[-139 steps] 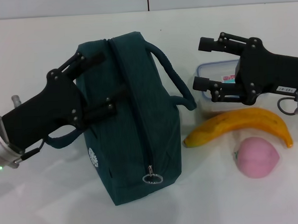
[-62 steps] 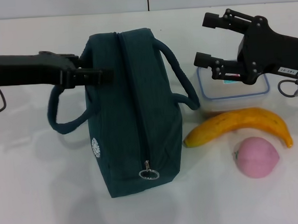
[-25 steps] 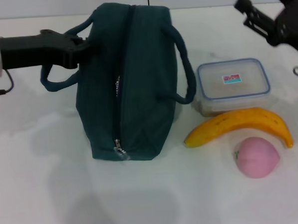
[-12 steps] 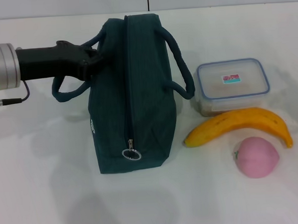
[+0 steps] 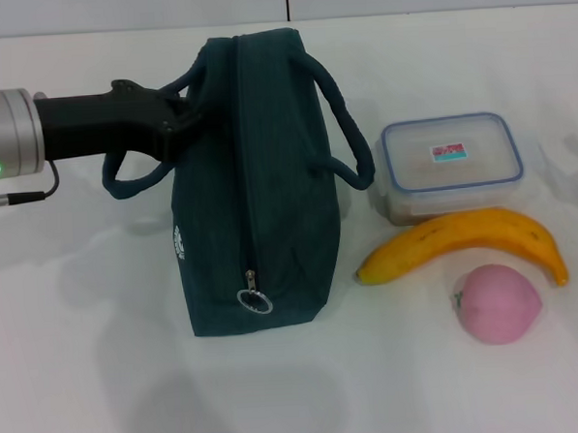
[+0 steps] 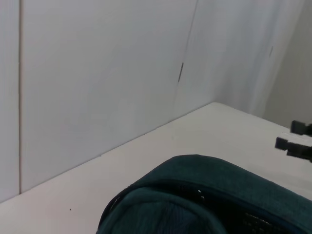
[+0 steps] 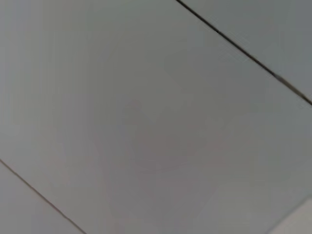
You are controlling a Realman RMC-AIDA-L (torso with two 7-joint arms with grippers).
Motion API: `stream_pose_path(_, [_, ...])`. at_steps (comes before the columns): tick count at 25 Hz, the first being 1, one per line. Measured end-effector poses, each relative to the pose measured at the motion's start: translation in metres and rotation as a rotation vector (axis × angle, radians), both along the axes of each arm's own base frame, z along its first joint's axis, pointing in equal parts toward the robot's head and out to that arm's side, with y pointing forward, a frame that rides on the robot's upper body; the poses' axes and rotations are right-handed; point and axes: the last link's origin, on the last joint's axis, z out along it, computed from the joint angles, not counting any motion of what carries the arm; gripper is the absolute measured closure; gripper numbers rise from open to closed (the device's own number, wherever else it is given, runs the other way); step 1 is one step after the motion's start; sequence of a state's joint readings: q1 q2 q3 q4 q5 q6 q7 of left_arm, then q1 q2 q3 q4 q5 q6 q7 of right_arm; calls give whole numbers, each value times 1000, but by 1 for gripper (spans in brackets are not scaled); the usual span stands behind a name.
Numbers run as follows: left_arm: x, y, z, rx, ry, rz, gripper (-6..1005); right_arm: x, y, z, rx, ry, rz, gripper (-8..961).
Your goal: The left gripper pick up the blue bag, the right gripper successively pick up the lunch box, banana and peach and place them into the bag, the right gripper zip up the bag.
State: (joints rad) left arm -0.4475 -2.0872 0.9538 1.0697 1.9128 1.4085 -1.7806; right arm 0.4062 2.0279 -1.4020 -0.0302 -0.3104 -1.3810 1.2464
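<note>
The blue bag [image 5: 277,178] stands upright on the white table with its zipper closed and the ring pull [image 5: 254,298] at the near end. My left gripper [image 5: 179,120] comes in from the left and is shut on the bag's upper left side by the handle [image 5: 132,181]. The lunch box [image 5: 451,164] sits right of the bag, with the banana [image 5: 465,238] in front of it and the peach [image 5: 497,303] nearest me. The head view does not show my right gripper. The left wrist view shows it [image 6: 296,139] far off above the bag [image 6: 204,204], fingers apart and empty.
The white table [image 5: 83,363] runs to a pale wall [image 6: 97,73] at the back. The right wrist view shows only pale wall panels [image 7: 146,122].
The right gripper moved out of the head view. The bag swung and settled more upright in the left gripper's hold, shifting slightly over the last half second.
</note>
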Motion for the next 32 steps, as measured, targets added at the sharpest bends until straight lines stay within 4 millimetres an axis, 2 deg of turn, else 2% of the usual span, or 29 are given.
stream_pose_path(7, [1,1,-6,-6,-15,-23,959,1,7,-18,-130,-13,-40,264])
stream_pose_path(20, [7,0,-13,-31,-20,-44,959,-4,9,-28,-254,144,-80,275])
stream_pose_path(32, [10,-1,-21,-56,-24,-66,959,-14,17,-48,-420,223,-127,286])
